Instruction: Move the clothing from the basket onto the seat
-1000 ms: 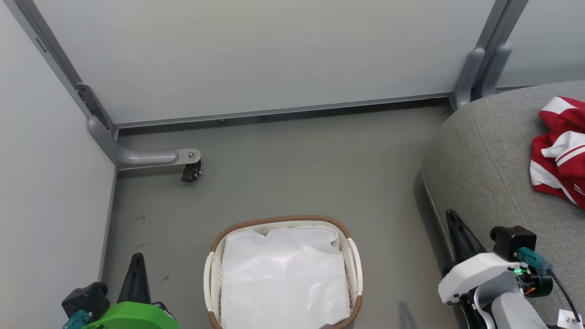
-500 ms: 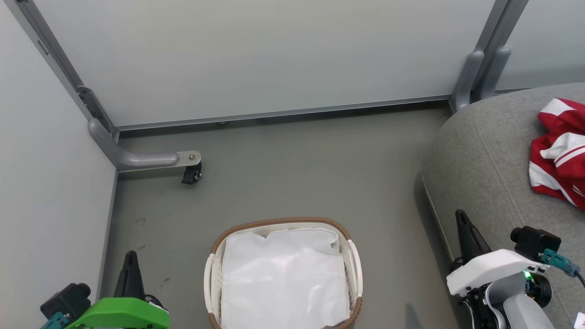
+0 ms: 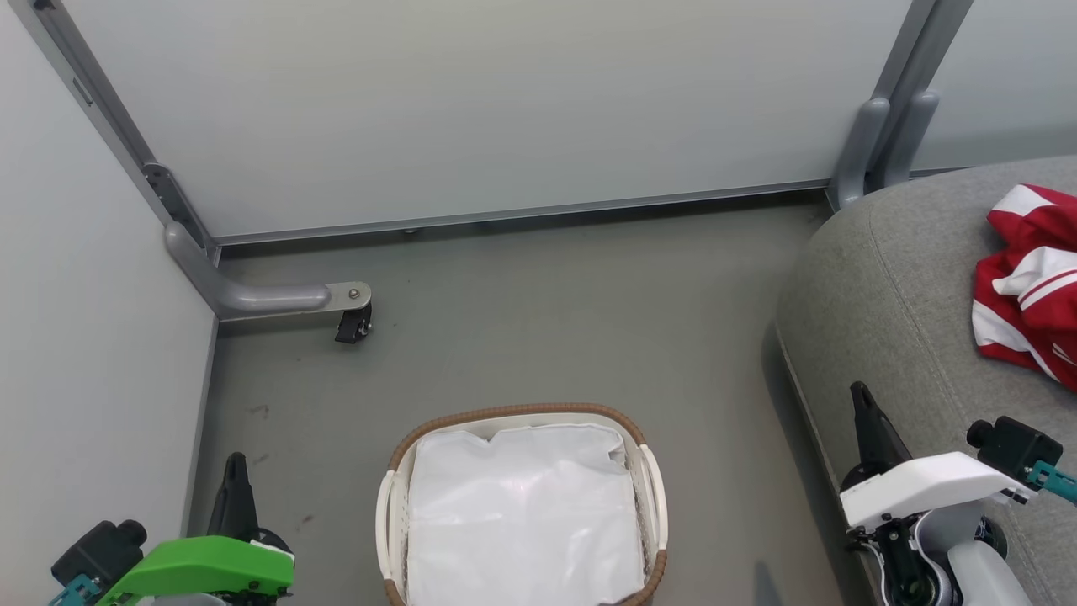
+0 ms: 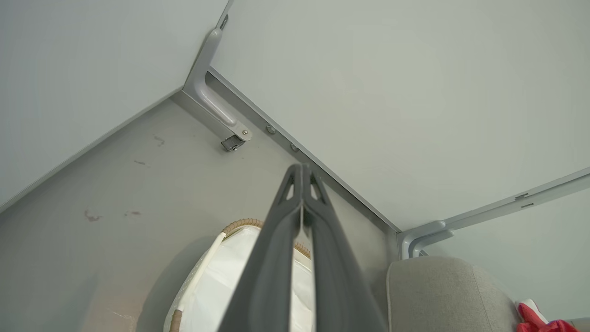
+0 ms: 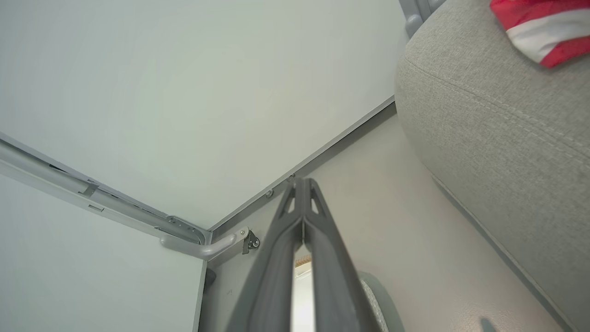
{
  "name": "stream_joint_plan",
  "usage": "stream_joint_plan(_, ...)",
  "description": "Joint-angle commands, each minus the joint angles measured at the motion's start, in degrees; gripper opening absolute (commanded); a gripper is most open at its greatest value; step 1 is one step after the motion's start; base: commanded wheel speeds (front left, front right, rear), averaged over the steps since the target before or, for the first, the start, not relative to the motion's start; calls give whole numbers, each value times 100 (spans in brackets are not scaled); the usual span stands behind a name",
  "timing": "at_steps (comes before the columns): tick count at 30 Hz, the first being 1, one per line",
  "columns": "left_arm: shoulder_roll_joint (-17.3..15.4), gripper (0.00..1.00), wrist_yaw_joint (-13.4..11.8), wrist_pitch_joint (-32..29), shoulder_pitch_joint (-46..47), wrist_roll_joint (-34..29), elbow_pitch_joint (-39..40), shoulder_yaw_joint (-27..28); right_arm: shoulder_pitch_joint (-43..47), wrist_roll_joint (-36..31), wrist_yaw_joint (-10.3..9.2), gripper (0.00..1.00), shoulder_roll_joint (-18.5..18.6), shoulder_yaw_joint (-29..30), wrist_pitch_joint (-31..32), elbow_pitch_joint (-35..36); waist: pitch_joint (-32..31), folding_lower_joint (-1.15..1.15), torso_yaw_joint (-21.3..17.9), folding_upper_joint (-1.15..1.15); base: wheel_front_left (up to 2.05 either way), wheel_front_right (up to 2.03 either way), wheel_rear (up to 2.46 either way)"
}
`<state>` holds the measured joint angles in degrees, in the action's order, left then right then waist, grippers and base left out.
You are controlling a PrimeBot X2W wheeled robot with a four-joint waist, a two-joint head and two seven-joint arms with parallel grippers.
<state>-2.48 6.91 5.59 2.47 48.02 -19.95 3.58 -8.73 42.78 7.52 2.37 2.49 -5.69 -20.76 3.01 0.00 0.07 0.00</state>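
**Red clothing on the grey seat, both grippers closed**

In the head view, the dull grey floor (image 3: 547, 311) runs from the centre up to pale wall panels (image 3: 488, 109) at 12 o'clock. The large light grey fabric sofa seat (image 3: 892, 278) takes up 3 o'clock. The oval white slatted basket with a brown woven rim (image 3: 522, 409) stands on the floor at 6 o'clock, showing its white fabric liner (image 3: 522, 522). The crumpled bright red clothing with white stripes (image 3: 1022, 290) lies on the seat at 3 o'clock, well apart from the basket. The left gripper (image 3: 236, 463) at 7 o'clock and the right gripper (image 3: 859, 392) at 4 o'clock each have their dark fingers pressed together on nothing.
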Motion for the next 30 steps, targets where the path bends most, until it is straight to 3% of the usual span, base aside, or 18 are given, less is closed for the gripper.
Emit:
stream_joint_plan(1,-36,0,23,-40,159,192,107,29,11,201,-1,0,38,29,51,105,-4,0,0,0,0,0,0)
stream_joint_plan(30,-46,0,45,-548,271,1997,318,146,116,2229,-3,0,49,194,557,359,-98,0,-3,0,0,0,0)
